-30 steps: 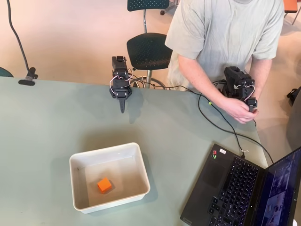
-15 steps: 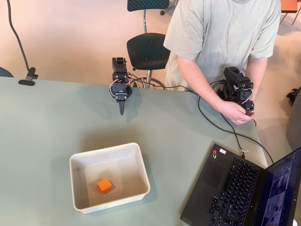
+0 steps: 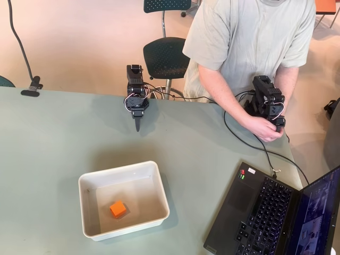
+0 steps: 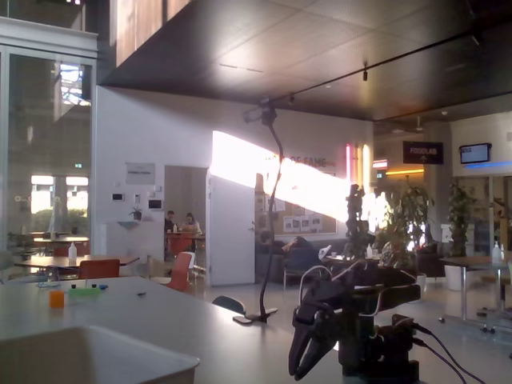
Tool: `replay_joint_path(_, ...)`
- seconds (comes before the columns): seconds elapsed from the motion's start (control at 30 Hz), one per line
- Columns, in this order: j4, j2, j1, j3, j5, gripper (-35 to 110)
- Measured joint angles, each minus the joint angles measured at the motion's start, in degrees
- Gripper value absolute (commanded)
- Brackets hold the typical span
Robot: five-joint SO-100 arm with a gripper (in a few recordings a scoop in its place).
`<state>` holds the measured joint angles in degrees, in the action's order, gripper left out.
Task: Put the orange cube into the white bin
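One orange cube point(image 3: 118, 209), small and matte plastic, sits inside one white bin point(image 3: 87, 183), left of the bin's centre in the overhead view.
Bin: shallow smooth rectangle, rounded corners, rolled rim, on grey-green table point(image 3: 53, 138). One black gripper point(image 3: 138, 126) well beyond the bin's far side, fingers pressed together, holding nothing. One laptop point(image 3: 260, 212) right of bin; its stickers unreadable.

Glossy plastic white bin point(image 3: 159, 190); matt table point(image 3: 53, 138).
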<state>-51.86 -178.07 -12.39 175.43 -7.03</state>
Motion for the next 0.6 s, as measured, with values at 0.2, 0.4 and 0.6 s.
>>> replay_joint_path(0.2,0.0,-0.4,0.4,0.7,-2.4,5)
replay_joint_path(0.4,0.0,-0.3,0.4,0.8,-2.7,5)
replay_joint_path(0.6,0.0,-0.1,0.4,1.0,-2.7,5)
